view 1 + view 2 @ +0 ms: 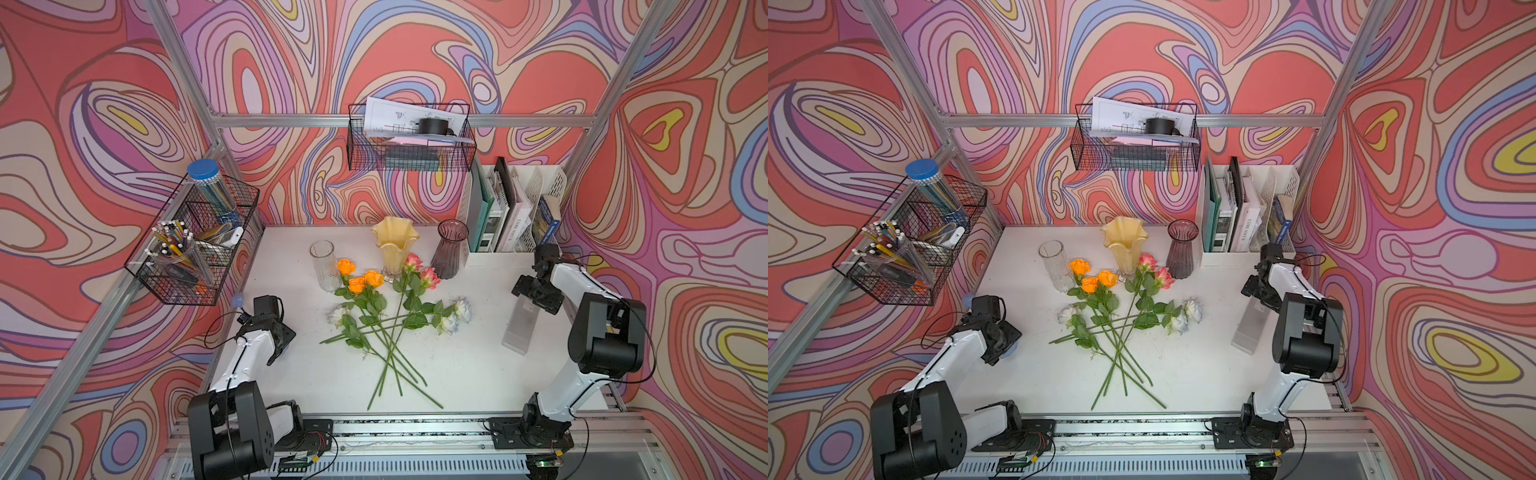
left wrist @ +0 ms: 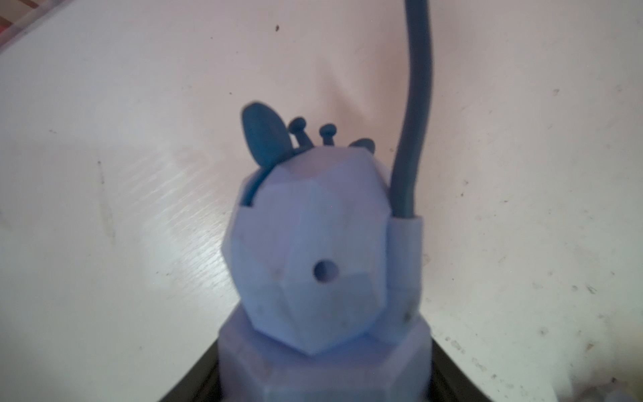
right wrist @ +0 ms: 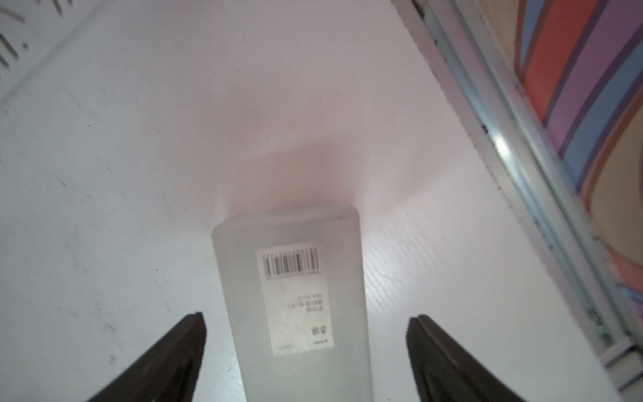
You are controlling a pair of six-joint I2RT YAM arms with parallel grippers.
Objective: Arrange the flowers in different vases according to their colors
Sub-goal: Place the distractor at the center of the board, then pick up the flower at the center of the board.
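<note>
While the flowers (image 1: 357,285) lie crossed mid-table before empty vases (image 1: 395,245), nothing is sorted.
Right gripper (image 3: 306,318) gapes astride a frosted box (image 3: 288,240), presumably clearing space; left gripper (image 1: 280,336): partly open.

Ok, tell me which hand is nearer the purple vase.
Right. The right hand hangs over the frosted box, close beside the purple vase; the left hand sits beyond the flowers, on the opposite side.

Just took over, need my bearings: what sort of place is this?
Probably a mock office desk inside a robot test cell: a wire basket of pens, a file holder with books, and an aluminium frame around it.
</note>
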